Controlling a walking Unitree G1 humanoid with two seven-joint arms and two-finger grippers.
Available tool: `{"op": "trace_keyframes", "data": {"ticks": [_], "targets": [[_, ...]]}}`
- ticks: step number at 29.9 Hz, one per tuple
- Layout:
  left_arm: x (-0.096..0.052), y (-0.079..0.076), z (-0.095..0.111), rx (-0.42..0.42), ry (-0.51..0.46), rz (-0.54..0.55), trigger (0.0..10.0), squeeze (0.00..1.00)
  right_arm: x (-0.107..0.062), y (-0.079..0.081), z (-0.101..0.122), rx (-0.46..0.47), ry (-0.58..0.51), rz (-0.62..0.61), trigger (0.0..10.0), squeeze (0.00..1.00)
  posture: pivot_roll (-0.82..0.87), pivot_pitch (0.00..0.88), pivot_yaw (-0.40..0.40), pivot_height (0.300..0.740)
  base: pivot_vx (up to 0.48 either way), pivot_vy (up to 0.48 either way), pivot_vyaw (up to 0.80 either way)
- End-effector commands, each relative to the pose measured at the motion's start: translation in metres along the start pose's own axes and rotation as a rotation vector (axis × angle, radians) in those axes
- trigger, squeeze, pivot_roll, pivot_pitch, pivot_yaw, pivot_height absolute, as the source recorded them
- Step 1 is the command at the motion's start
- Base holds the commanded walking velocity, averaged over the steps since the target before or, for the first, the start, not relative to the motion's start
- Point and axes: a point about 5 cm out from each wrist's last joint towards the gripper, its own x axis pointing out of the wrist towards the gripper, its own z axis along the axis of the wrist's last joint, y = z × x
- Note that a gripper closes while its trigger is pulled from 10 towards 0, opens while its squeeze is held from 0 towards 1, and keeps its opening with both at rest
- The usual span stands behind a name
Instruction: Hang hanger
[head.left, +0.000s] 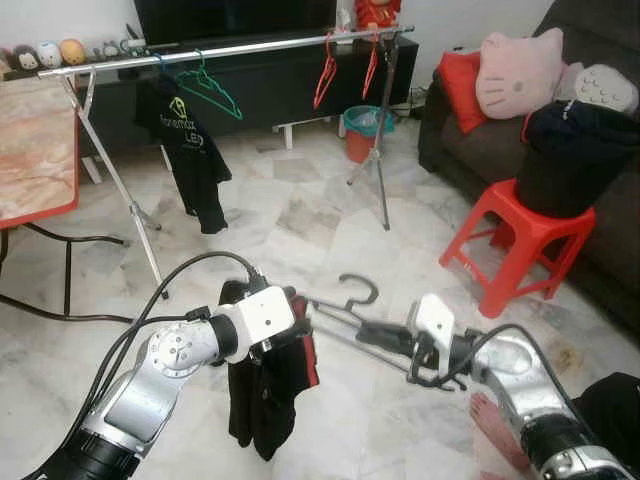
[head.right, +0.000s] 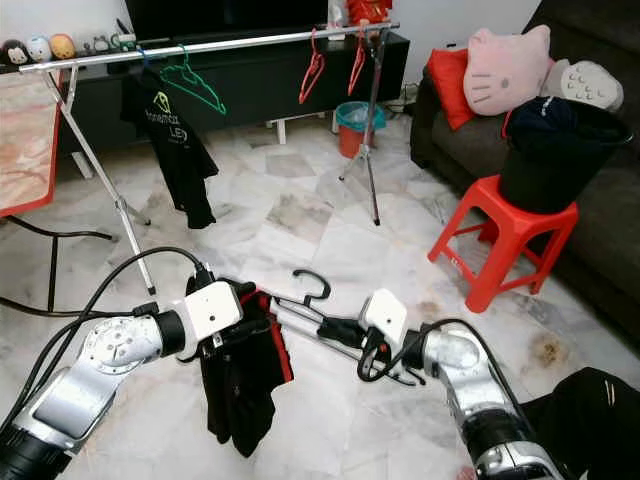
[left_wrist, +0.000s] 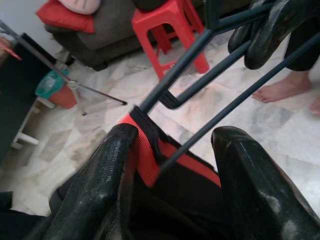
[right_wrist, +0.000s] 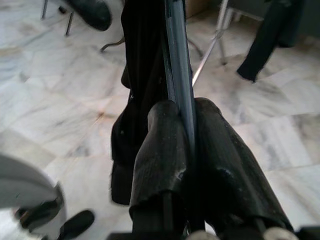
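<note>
dark hanger (head.left: 350, 318), level, black-red garment (head.left: 268, 385) draped

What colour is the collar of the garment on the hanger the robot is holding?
Red, on a black garment; the red collar band shows best in the left wrist view.

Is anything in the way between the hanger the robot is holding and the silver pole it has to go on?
Nothing visible blocks it. The hanger, held by the right gripper, has bare floor ahead, and the rail is free between the green hanger and red hangers.
</note>
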Motion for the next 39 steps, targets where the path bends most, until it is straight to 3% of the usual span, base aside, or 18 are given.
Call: {"op": "trace_keyframes", "data": {"ticks": [1,5,7,13,21,30,39], "targets": [[-0.001,0.003,-0.002,0.001,0.002,0.024,10.0,0.00,0.003,-0.007,0.011,-0.027,-0.057,-0.052,0.0,0.00,-0.02,0.000,-0.034,0.740,0.000,0.000,0.00],[0.001,0.011,0.001,0.024,-0.014,0.087,10.0,0.00,0.007,-0.001,0.010,-0.006,-0.084,-0.054,0.0,0.00,-0.02,0.000,-0.029,0.740,0.000,0.000,0.00],[0.004,0.027,0.007,0.059,-0.042,0.223,10.0,0.00,0.010,0.005,0.007,0.004,-0.089,-0.044,0.0,0.00,-0.03,0.000,-0.026,0.740,0.000,0.000,0.00],[0.006,0.042,0.014,0.062,-0.078,0.342,10.0,0.00,0.014,0.010,0.006,0.014,-0.108,-0.051,0.0,0.00,-0.03,0.002,-0.019,0.740,0.000,0.000,0.00],[0.007,0.030,0.013,0.036,-0.092,0.265,10.0,0.00,0.015,0.009,0.007,0.011,-0.115,-0.066,0.0,0.00,-0.03,0.006,-0.011,0.740,0.000,0.000,0.00],[-0.008,0.024,0.016,-0.013,-0.168,0.261,10.0,0.00,0.012,0.002,0.008,0.004,-0.112,-0.108,0.0,0.00,-0.03,0.002,-0.004,0.740,0.000,0.000,0.00],[-0.008,0.011,0.009,0.028,-0.122,0.222,10.0,0.00,0.012,0.001,0.009,0.003,-0.113,-0.120,0.0,0.00,-0.03,0.000,-0.005,0.740,0.000,0.000,0.00]]}}
